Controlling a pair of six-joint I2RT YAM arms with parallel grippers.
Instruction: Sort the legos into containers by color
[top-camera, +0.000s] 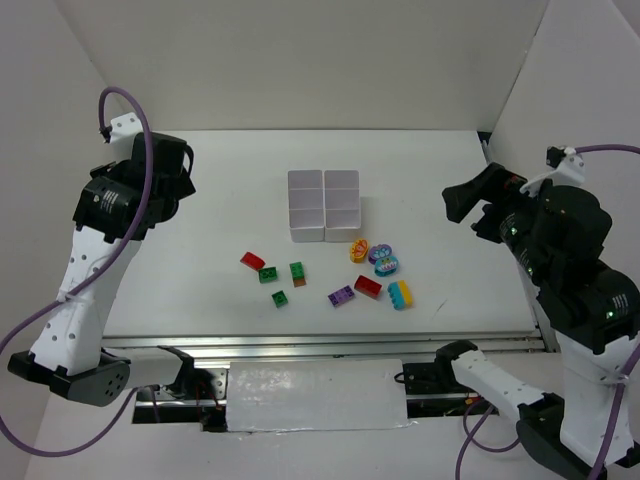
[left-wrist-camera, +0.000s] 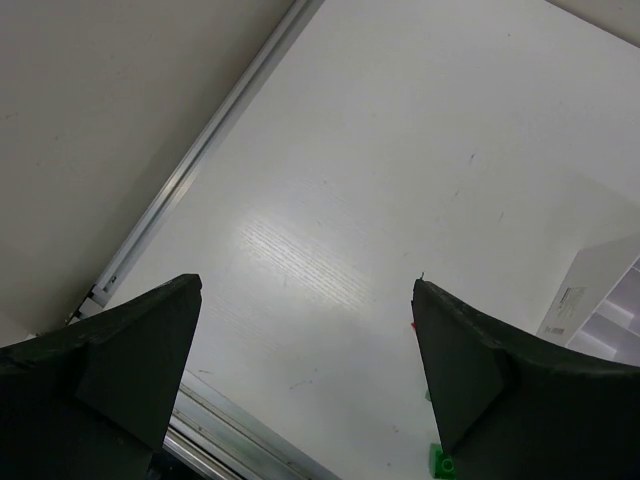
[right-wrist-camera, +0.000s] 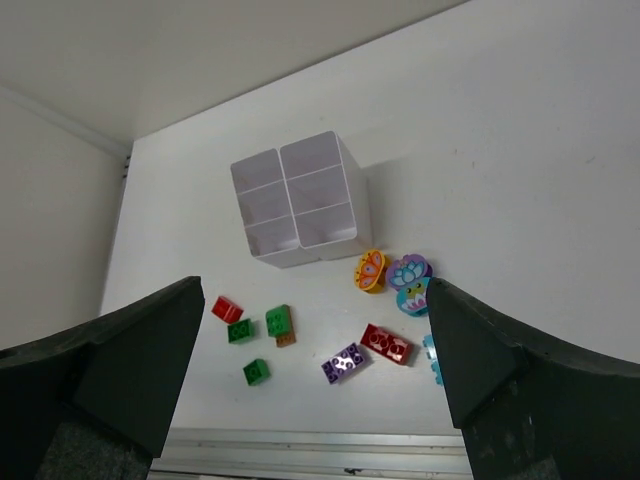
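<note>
The white six-compartment containers (top-camera: 323, 205) stand mid-table, and also show in the right wrist view (right-wrist-camera: 297, 198). The legos lie loose in front of them: a small red brick (top-camera: 252, 261), three green ones (top-camera: 268, 274) (top-camera: 297, 270) (top-camera: 280, 298), a purple brick (top-camera: 341, 296), a dark red brick (top-camera: 368, 287), an orange printed piece (top-camera: 359, 250), a purple flower piece (top-camera: 380, 253), a teal piece (top-camera: 386, 265) and a blue-and-yellow brick (top-camera: 400, 294). My left gripper (left-wrist-camera: 306, 283) is open and empty, high over the table's left side. My right gripper (right-wrist-camera: 316, 283) is open and empty, raised at the right, looking down on the bricks.
White walls close the table at the left, back and right. A metal rail (top-camera: 320, 345) runs along the near edge. In the left wrist view a corner of the containers (left-wrist-camera: 610, 300) and one green brick (left-wrist-camera: 440, 462) show at the right.
</note>
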